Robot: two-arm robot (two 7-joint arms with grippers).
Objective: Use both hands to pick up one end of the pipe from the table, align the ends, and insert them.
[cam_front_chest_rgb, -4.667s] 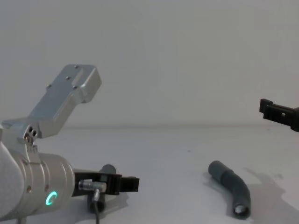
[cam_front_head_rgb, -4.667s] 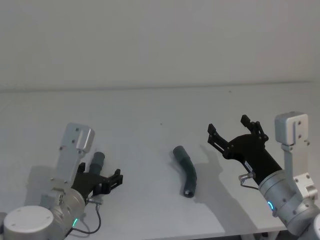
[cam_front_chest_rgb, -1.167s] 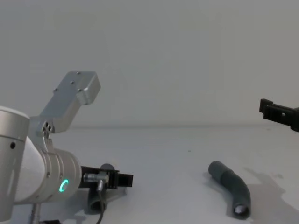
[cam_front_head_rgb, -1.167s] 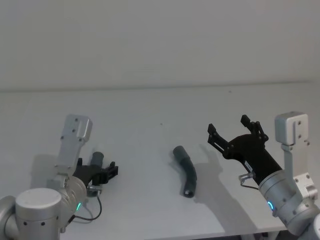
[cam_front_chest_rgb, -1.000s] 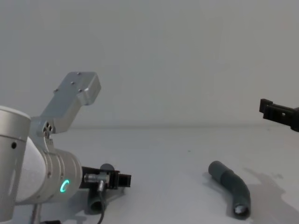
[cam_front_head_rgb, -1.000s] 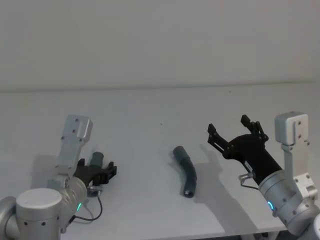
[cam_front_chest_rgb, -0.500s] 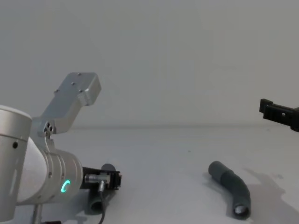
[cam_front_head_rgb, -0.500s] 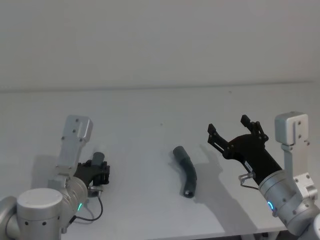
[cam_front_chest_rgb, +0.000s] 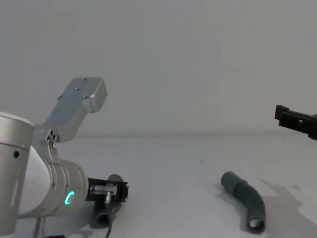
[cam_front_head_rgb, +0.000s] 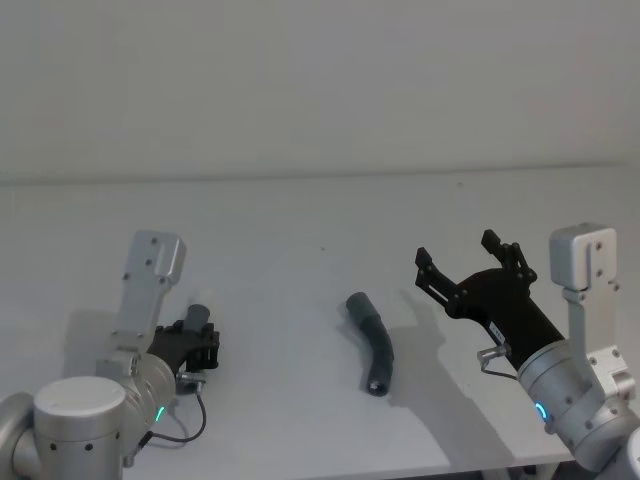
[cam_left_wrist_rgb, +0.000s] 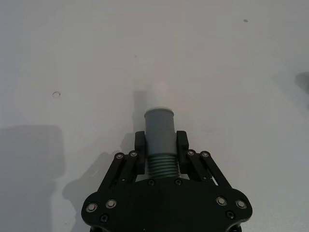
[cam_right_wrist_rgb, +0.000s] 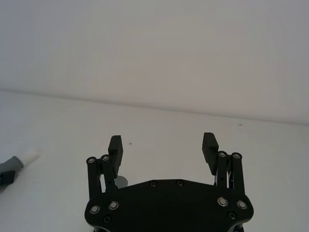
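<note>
My left gripper is shut on the ribbed middle of the shorter pipe piece at the table's front left. Its grey end points away from the wrist. In the chest view the same gripper sits low over the table with the piece under it. The longer pipe piece lies loose near the table's middle, its open end toward me. My right gripper hovers open, above and to the right of the longer piece, holding nothing.
The right wrist view shows the shorter piece far off, near the left gripper. A plain wall rises behind the table's far edge. The table's front edge runs close below the longer piece.
Over the last second my left gripper's fingers have drawn together and shut on the shorter piece, after shifting left and back. The right arm and the longer piece have not moved.
</note>
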